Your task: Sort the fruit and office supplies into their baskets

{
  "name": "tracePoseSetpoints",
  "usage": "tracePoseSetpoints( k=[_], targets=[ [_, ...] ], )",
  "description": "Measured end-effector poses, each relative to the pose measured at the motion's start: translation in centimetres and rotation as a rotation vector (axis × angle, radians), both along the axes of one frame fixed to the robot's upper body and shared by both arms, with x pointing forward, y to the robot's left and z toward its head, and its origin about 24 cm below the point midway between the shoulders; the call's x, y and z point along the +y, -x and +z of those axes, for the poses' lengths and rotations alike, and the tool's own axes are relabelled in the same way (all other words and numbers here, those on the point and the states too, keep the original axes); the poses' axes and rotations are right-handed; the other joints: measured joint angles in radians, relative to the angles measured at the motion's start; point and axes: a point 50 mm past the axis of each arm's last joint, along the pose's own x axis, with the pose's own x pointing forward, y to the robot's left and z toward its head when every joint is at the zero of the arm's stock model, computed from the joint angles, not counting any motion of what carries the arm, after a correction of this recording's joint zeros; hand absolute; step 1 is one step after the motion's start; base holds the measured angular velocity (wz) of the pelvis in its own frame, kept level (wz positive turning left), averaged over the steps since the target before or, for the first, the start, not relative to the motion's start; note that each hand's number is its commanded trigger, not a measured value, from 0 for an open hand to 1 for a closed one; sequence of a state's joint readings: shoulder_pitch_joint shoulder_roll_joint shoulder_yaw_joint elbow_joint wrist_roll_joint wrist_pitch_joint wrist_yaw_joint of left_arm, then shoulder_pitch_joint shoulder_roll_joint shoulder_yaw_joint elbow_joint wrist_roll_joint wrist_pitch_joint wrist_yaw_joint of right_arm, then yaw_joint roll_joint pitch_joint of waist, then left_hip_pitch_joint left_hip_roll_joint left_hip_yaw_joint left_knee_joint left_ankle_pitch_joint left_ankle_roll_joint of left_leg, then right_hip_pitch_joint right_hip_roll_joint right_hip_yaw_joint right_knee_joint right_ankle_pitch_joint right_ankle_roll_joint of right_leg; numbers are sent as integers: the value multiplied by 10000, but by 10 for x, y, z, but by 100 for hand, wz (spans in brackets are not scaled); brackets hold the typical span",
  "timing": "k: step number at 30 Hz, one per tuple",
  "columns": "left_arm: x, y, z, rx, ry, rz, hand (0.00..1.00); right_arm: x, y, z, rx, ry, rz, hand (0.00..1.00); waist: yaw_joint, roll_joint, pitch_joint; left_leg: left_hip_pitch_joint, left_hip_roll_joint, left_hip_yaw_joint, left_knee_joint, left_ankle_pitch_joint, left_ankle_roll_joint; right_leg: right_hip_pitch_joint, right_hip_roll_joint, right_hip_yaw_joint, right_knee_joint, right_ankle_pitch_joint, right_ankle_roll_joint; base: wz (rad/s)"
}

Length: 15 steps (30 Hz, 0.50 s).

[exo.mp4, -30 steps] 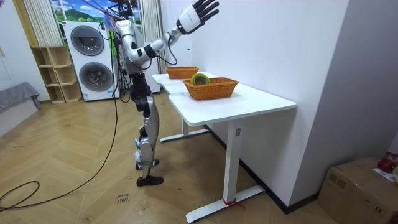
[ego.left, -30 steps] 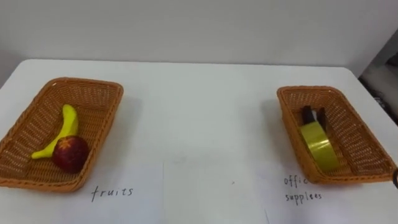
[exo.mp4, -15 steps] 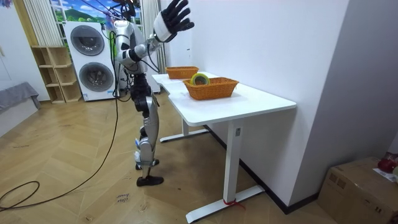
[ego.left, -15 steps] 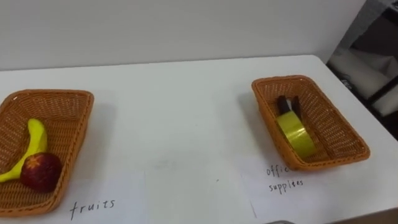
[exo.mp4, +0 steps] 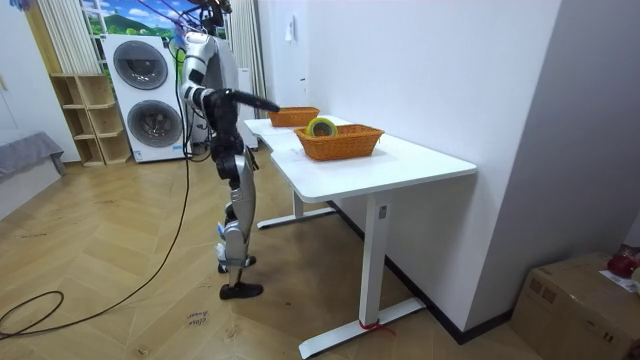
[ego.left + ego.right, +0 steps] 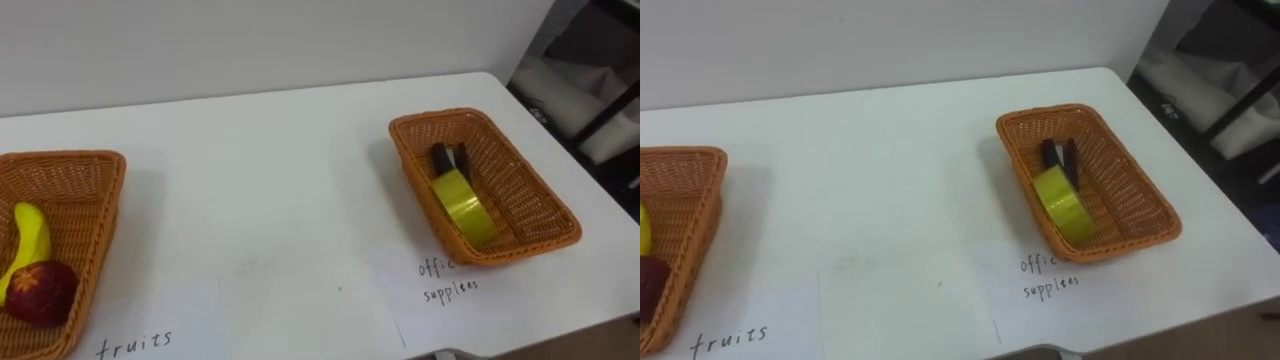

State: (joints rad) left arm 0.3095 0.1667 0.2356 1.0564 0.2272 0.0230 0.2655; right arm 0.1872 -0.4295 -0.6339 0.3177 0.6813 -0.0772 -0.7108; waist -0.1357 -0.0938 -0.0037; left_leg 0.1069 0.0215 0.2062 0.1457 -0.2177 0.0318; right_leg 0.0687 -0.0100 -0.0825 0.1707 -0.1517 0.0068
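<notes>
Beside the table's long edge, in the room view, the robot stands with its right hand [image 5: 268, 104] brought down from high overhead to about a hand's length above the tabletop, stretched toward the white table [image 6: 270, 170]. That hand is open. At left, the fruit basket [image 6: 92, 200] holds the banana [image 6: 28, 238] and the red apple [image 6: 40, 292]. At right, the office-supplies basket [image 6: 522, 182] holds the yellow tape roll [image 6: 462, 205] and two dark pieces [image 6: 448, 158] (too small to name). With bare tabletop between them, the sorting looks finished, and the lowered arm reads as a retreat. Both baskets sit further left in the eye views than before, but that is the head's own swing rightward, not their move.
</notes>
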Motion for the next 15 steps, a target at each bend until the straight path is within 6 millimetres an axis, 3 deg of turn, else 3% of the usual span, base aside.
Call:
tracePoseSetpoints(
  k=[9, 15],
  targets=[
    [3, -6, 3, -291, -80, -117, 0, 13, 50, -64, 1240, -2365, -1867, 0, -5, 126, -63, -60, -11, -24, 43, -12, 3, -16, -10, -11, -12, 0, 0, 1],
    [4, -8, 4, -488, -143, -17, 0, 32, 84, -103, 2468, -3728, -2805, 0, 7, 178, -23, -62, -15, -39, 58, -12, 2, -15, -11, 14, -25, -9, -6, 0]
  ],
)
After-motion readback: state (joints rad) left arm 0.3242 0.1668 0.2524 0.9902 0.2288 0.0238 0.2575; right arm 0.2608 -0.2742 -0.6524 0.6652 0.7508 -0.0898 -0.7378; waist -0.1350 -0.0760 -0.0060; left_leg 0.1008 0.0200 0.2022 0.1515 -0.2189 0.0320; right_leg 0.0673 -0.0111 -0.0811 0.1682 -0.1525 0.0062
